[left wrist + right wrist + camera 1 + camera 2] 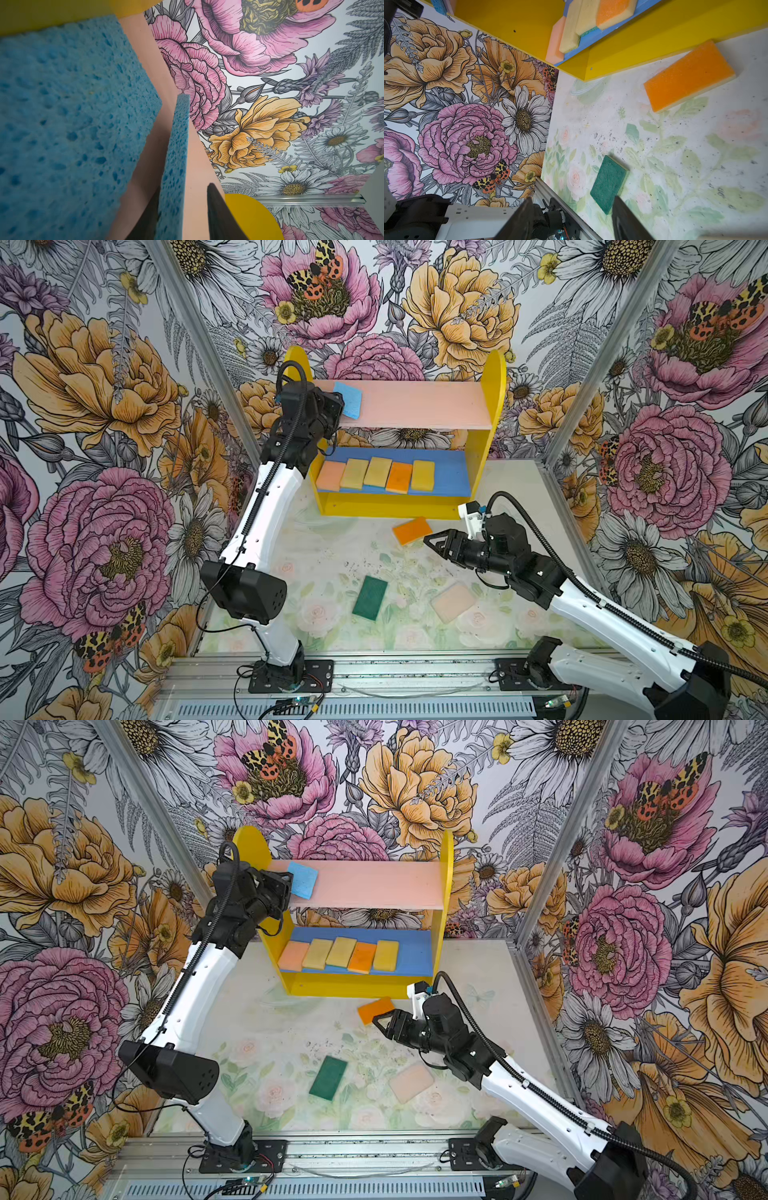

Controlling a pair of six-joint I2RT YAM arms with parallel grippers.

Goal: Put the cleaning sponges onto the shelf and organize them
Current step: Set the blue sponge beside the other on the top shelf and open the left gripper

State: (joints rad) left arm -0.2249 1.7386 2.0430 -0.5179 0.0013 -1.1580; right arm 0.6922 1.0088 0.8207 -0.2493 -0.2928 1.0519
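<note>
The shelf (496,381) stands at the back of the table. My left gripper (338,406) is at the left end of its pink upper board (415,404), by a blue sponge (348,400). In the left wrist view a blue sponge (176,155) stands edge-on between the fingers, touching one and apart from the other, so the gripper (185,187) is open. A second blue sponge (62,124) fills the near side. Several sponges line the blue lower board (453,477). My right gripper (430,542) is open and empty high above the table.
A dark green sponge (370,598) and a peach sponge (453,601) lie flat on the floral table mat, toward the front. Both arm bases are bolted to an aluminium rail (415,672) along the front edge. Floral walls and metal posts close in the sides.
</note>
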